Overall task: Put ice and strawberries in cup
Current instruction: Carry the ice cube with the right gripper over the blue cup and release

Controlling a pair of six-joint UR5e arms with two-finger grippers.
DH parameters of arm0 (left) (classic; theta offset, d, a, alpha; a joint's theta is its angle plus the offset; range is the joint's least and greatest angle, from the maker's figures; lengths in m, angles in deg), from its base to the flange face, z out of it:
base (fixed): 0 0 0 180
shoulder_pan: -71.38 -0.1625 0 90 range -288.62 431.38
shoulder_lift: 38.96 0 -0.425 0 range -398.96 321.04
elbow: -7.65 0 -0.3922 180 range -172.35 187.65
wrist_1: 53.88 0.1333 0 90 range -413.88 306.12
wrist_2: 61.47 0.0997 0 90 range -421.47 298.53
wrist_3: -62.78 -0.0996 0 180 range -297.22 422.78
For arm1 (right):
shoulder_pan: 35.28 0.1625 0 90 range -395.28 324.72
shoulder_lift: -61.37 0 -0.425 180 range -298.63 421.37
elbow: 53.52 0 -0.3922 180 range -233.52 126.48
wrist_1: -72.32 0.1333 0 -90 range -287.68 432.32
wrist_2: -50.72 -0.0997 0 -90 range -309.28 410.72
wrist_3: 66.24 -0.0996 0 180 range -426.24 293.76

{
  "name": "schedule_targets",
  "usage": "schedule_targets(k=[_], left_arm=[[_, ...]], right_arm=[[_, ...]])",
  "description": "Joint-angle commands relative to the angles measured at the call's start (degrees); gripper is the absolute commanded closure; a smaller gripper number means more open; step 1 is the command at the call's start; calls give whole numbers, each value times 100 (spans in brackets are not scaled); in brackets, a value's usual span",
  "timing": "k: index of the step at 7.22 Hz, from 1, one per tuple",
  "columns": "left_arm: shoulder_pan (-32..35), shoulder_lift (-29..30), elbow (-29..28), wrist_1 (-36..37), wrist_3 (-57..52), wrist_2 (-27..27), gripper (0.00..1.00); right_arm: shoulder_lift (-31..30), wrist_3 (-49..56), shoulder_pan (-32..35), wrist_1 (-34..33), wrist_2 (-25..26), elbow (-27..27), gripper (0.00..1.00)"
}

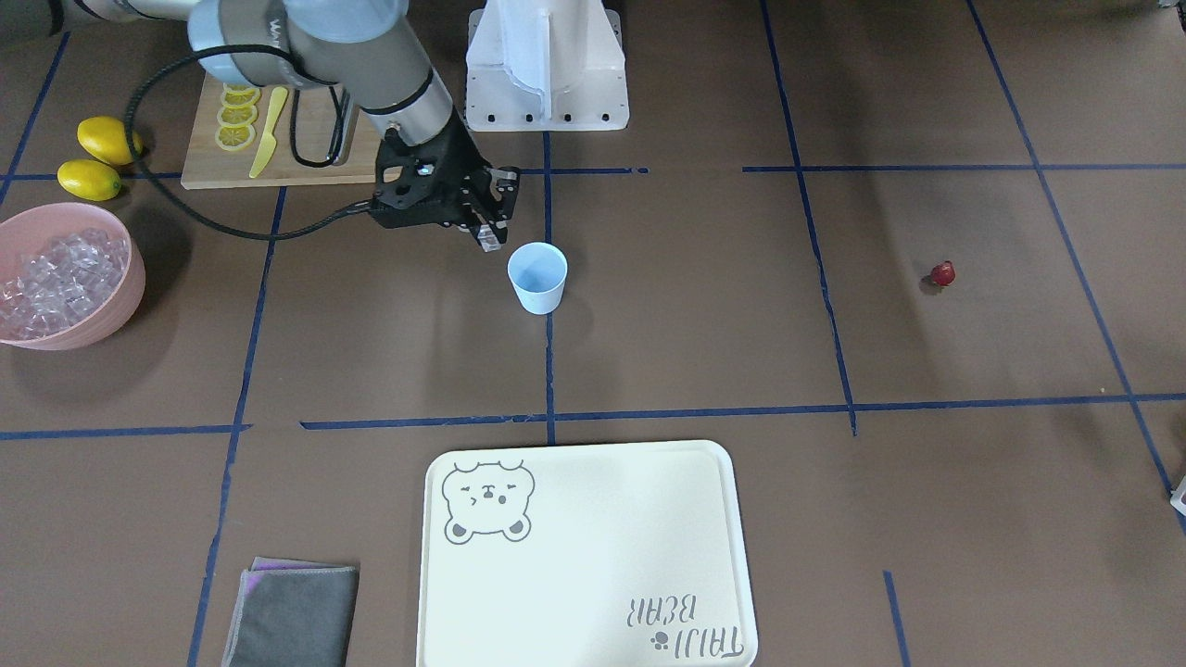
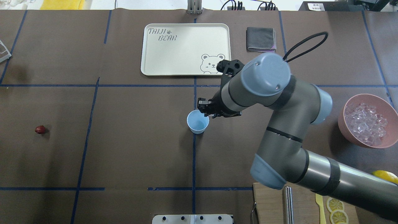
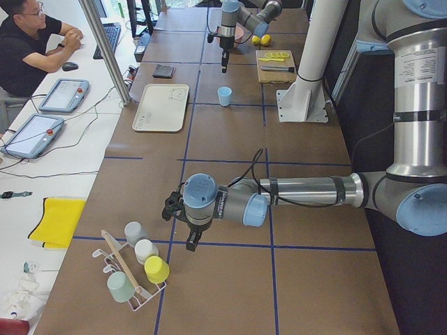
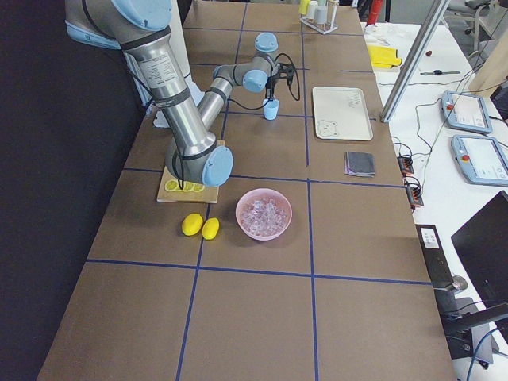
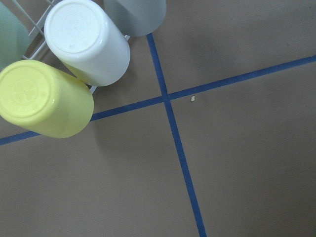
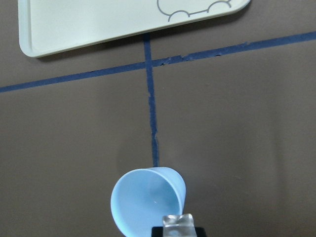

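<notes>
currently | right gripper [image 1: 491, 237] clamped on ice [image 6: 177, 220] at cup [image 1: 537, 278] rim | cup looks empty | strawberry [image 1: 942, 273] untouched toward left edge | left gripper [image 3: 183, 225] state: cannot tell

In the right wrist view the bottom edge cuts off the right gripper [image 6: 177, 231], leaving only its black fingertips and the ice chunk [image 6: 177, 220] pinched in it. The left gripper [image 3: 191, 241] shows only from the side (parted or closed, I cannot tell). The front view's left edge clips the pink bowl [image 1: 116, 315].
</notes>
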Motion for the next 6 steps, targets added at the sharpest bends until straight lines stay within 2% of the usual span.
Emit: schedule_targets(k=[1,3,4,5,6], left_arm=[[-5,-10,-12,-10,0,-66,0],[-5,-160,33,-132,0,-75,0],[-5,-169,33,-134,0,-75,0],[-5,-169,24,-134,0,-75,0],[-5,-169,24,-134,0,-75,0]], right_arm=[[318,-69,-292,15,469,398,96],[256,11,-300,6,469,512,87],[247,20,-292,6,469,530,76],[265,72,-300,15,478,600,55],[265,107,-300,6,478,609,45]])
